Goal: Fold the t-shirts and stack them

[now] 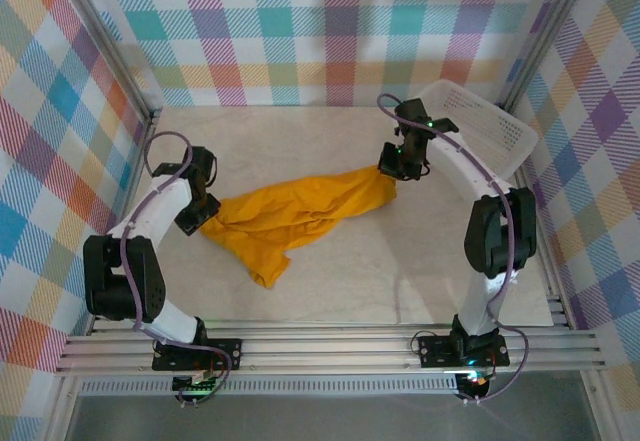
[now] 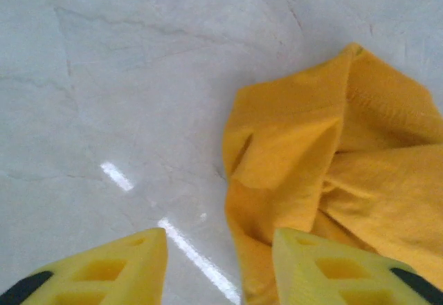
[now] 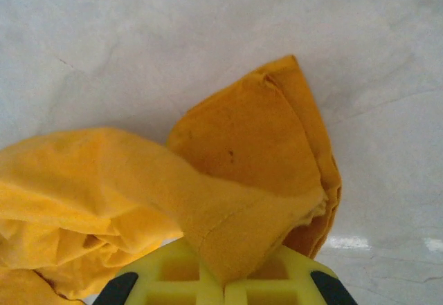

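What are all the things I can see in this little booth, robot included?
t-shirt: one, mustard-orange, rumpled across the middle of the table between the two grippers
basket: one, white plastic mesh, far right corner of the table
table: one, pale marbled, under everything
walls: pastel checked, on three sides
rails: silver metal, along the near edge, bearing the arm bases
left arm: one, black and white, left side
right arm: one, black and white, right side
left gripper: one, yellow fingers, open, at the t-shirt's left end
right gripper: one, yellow fingers, shut on the t-shirt's right end
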Controlling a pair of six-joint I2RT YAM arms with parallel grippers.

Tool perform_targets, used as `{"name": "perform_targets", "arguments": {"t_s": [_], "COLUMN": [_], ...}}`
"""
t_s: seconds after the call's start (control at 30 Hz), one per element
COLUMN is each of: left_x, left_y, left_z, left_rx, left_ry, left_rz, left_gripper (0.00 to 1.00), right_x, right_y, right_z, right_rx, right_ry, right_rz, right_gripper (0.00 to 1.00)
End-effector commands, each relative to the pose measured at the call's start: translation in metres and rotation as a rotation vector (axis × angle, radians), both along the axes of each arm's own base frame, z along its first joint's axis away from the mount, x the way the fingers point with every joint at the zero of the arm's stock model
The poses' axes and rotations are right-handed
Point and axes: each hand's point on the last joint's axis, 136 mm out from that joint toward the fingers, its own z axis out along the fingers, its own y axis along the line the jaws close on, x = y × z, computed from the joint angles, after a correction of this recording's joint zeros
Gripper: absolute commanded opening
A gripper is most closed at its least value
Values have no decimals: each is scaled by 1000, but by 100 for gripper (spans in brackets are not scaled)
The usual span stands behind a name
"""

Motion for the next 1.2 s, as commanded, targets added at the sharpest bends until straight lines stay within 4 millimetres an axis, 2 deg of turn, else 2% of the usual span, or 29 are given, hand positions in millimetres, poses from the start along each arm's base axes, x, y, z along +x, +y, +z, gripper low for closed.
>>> {"name": "perform_targets", "arguments": {"t_s": [0.0,0.1,0.17,0.27,0.33,0.43,0.53,0.67,0.8,0.87,0.93,1.03,1.1,1.17], "left_x": [-19,-24,-40,-64,-73,-75,-68,-62,-68,-67,-65,-62,-56,-46], "left_y": [-32,-111,-157,-198,-209,-214,-208,-199,-204,-205,-203,-198,-190,-175], "left_z": [27,31,15,-17,-35,-54,-61,-67,-84,-90,-95,-99,-88,-60], "left_rx": [71,21,29,55,37,49,124,189,141,143,153,194,255,323], "left_ry": [45,41,120,237,299,348,369,356,369,365,371,381,367,304], "left_rz": [-129,-420,-611,-788,-804,-797,-787,-785,-786,-790,-796,-804,-794,-751], "left_gripper": [48,43,42,43,46,50,52,50,45,40,31,2,0,0], "right_x": [-9,-12,-14,-16,-16,-16,-16,-18,-20,-20,-20,-19,-19,-18], "right_y": [4,4,2,1,2,2,1,0,-1,-1,-1,-1,-1,-2], "right_z": [1,-3,-7,-11,-12,-12,-12,-12,-12,-11,-11,-12,-11,-8], "right_rx": [31,26,22,21,25,24,27,31,29,32,36,37,35,31], "right_ry": [52,66,71,79,79,78,79,79,79,79,78,82,80,67], "right_rz": [24,23,23,20,25,28,29,29,27,27,29,27,27,25], "right_gripper": [0,0,0,0,0,0,0,0,0,0,0,0,0,0]}}
